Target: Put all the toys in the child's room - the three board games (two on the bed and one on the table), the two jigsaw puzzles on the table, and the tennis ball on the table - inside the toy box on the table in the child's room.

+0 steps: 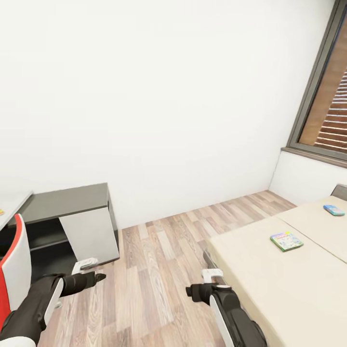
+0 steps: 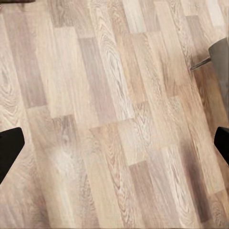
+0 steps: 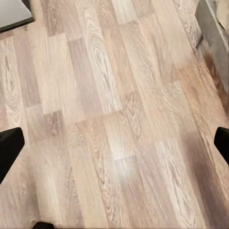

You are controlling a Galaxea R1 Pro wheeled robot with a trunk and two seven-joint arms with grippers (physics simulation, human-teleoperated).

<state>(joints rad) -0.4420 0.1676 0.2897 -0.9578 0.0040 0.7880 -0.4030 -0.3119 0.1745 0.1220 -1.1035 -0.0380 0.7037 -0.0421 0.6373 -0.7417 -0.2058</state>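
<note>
Two board games lie on the beige bed [image 1: 270, 289] at the right of the head view: a green-edged pastel multicolour box [image 1: 286, 241] and, farther back, a smaller blue box [image 1: 333, 210]. A corner of the light-grey table [image 1: 13, 203] shows at the far left, joined to the dark-grey cabinet [image 1: 67, 198] with its pale door [image 1: 89, 234]. My left gripper [image 1: 98, 276] and right gripper [image 1: 189, 291] hang low over the wood floor, far from the boxes. In both wrist views the fingertips [image 2: 8, 148] [image 3: 8, 145] stand wide apart, open and empty. The toy box, jigsaw puzzles and tennis ball are out of view.
A red-and-white chair [image 1: 14, 262] stands at the left, close to my left arm. Wood-plank floor [image 1: 154, 260] runs between cabinet and bed up to the white wall. A dark-framed window [image 1: 323, 96] is at the right. The bed's grey frame [image 3: 214, 28] edges the right wrist view.
</note>
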